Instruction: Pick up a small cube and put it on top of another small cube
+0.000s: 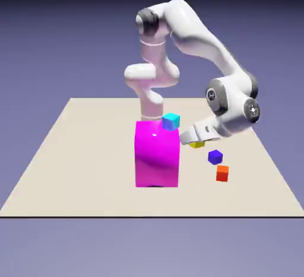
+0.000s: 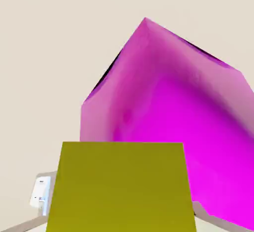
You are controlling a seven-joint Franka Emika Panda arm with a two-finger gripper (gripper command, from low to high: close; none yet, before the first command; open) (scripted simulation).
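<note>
The jaws are clamped tight on the yellow cube (image 2: 121, 186), held off the counter (image 1: 71, 169) beside the magenta block (image 1: 157, 154), ready to carry up to the cyan cube (image 1: 171, 121).

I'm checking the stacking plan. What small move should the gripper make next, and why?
Probably lift. The gripper is shut on the small yellow cube, low beside the big magenta block. The small cyan cube sits on top of that block, higher than the yellow one, so height likely comes first.
</note>
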